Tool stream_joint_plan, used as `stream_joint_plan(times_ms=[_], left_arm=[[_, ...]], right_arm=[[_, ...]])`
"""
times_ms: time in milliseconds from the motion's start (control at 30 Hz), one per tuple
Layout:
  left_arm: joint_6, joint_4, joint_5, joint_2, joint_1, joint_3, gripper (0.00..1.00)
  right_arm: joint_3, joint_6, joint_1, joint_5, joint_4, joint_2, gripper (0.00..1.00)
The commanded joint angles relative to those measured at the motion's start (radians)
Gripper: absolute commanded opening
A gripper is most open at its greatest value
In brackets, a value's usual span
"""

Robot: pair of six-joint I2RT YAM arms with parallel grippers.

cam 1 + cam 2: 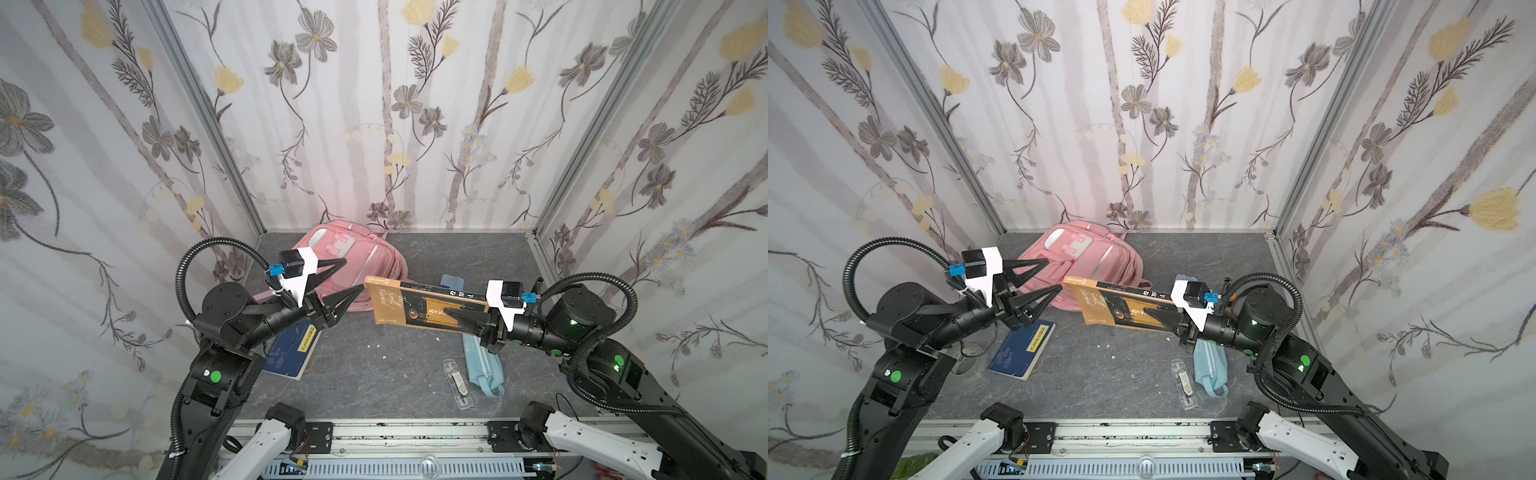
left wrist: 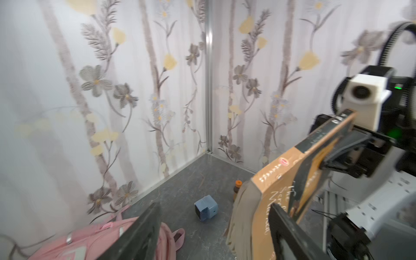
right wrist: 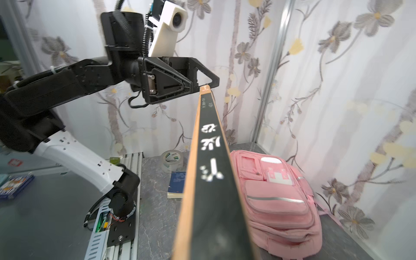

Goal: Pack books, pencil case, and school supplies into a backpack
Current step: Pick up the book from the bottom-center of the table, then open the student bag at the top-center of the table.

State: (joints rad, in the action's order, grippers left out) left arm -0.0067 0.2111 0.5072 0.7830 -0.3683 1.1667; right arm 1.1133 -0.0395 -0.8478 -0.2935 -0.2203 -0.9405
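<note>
Right gripper [image 1: 451, 312] pinches brown book [image 1: 399, 305] by one end, holding it up over the middle of the table [image 1: 374, 374]. Left gripper [image 1: 359, 274] spread wide, one finger just beside the free end. Pink backpack [image 1: 386, 266] at back edge. Blue book [image 1: 291, 353] near left edge, pencil case [image 1: 484, 365] front right.

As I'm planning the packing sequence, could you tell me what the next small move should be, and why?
Probably draw the left gripper back from the brown-gold book toward the backpack. Its jaws stand open beside the book's free end, while the right gripper is shut on the other end, holding it above the table alone.
</note>
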Motion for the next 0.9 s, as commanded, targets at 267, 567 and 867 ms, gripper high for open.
stream_joint_plan(times_ms=[267,567,867], left_arm=[[-0.084,0.323,-0.554,0.422,-0.002,0.148,0.72],[-0.032,0.339,-0.577,0.696,-0.006,0.174,0.75],[0.014,0.354,-0.491,0.955,-0.020,0.278,0.79]], right_arm=[[0.035,0.525,0.061,0.509,-0.047,-0.067,0.00],[0.133,0.642,0.081,0.393,-0.045,-0.199,0.00],[0.119,0.664,0.081,0.402,-0.014,-0.202,0.00]])
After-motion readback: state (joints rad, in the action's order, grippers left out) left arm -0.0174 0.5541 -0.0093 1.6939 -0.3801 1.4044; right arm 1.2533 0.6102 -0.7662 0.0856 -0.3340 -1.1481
